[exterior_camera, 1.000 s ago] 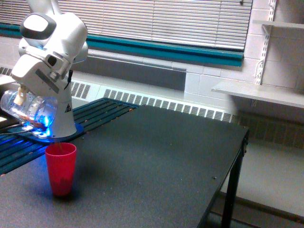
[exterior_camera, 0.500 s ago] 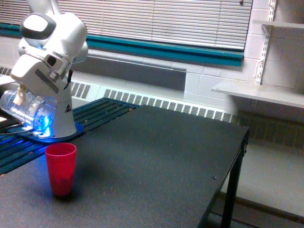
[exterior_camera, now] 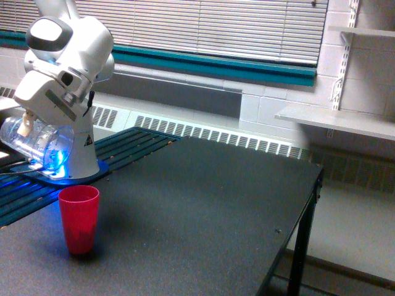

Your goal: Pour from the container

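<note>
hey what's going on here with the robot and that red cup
A white robot arm is holding a clear plastic jar in its claw, tipped well over on its side above and slightly behind a red cup. The cup stands upright near the front corner of the dark table, at the exterior view's left. Nothing can be seen falling from the jar at this moment, and what is inside the cup cannot be made out from here.

clear glossy plastic container (exterior_camera: 31, 143), opaque red plastic cup (exterior_camera: 79, 219), matt dark speckled table (exterior_camera: 203, 209)
</note>
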{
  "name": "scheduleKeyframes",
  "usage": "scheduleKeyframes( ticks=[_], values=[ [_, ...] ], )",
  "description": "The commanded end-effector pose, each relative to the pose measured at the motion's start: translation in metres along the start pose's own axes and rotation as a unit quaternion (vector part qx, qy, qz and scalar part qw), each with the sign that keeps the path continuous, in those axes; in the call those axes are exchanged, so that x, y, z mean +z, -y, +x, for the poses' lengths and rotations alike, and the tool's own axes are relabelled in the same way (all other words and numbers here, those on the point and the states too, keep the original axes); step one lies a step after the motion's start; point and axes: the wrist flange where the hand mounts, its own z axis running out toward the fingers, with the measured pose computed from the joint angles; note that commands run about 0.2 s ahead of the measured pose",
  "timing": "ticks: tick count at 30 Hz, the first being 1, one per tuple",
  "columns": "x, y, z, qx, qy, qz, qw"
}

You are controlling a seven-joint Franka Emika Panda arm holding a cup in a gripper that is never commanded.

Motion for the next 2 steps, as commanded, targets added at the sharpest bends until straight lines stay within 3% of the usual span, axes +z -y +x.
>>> scheduleKeyframes(
  ticks=[1, 2],
  values=[
    [-0.0001, 0.0042, -0.0053, -0.020, 0.006, 0.001, 0.9998],
    [0.0000, 0.0042, -0.0051, -0.019, 0.006, 0.001, 0.9998]
  ],
)
